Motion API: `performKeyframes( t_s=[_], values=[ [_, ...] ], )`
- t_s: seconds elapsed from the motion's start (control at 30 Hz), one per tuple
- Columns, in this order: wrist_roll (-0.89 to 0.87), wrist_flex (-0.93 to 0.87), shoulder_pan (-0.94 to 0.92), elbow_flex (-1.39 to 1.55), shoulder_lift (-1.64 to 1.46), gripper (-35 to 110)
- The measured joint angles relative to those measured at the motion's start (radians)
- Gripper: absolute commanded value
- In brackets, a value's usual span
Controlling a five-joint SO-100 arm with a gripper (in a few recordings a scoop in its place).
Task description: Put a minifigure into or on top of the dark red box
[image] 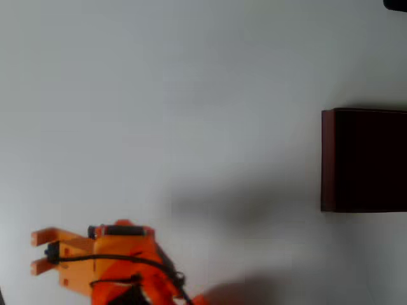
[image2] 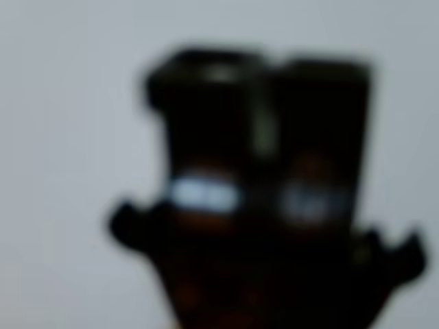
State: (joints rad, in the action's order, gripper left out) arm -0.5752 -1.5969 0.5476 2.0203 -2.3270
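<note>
Minifigure (image2: 264, 205), wrist view: a dark, badly blurred figure seen very close to the lens, its two legs pointing up in the frame, a pale band across each leg and its arms spread low to either side. It stands out against a plain pale background; whether anything holds it cannot be read from this blurred frame.

Overhead view: the orange gripper (image: 39, 252) sits at the lower left of the white desk (image: 191, 95), its two fingers pointing toward the left edge of the frame and set a little apart, with a small dark object in the gap near their base. Whether this object is the minifigure, and whether the fingers are clamped on it, cannot be told. A black cable runs along the top of the arm.

Dark red box (image: 365, 159): at the right edge of the overhead view, partly cut off by the frame, red wall on the left side, interior near-black. Box and gripper lie well apart, with bare desk between them.
</note>
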Motion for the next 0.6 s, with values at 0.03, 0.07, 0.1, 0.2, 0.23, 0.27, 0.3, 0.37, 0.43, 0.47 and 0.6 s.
performKeyframes(
  t_s=[0.03,0.07,0.1,0.2,0.23,0.27,0.3,0.37,0.43,0.47,0.6],
  values=[
    [0.041,-0.017,-0.063,-0.035,0.002,1],
    [0.083,-0.025,-0.132,-0.072,0.008,1],
    [0.13,-0.031,-0.199,-0.103,0.011,1],
    [0.261,-0.044,-0.417,-0.196,0.032,1],
    [0.302,-0.037,-0.489,-0.224,0.054,1],
    [0.339,-0.044,-0.554,-0.253,0.087,1],
    [0.376,-0.043,-0.624,-0.293,0.124,1],
    [0.433,-0.041,-0.764,-0.368,0.209,1],
    [0.468,-0.031,-0.89,-0.439,0.311,1],
    [0.477,-0.018,-0.948,-0.474,0.365,1],
    [0.486,-0.008,-1.141,-0.657,0.634,1]
  ],
)
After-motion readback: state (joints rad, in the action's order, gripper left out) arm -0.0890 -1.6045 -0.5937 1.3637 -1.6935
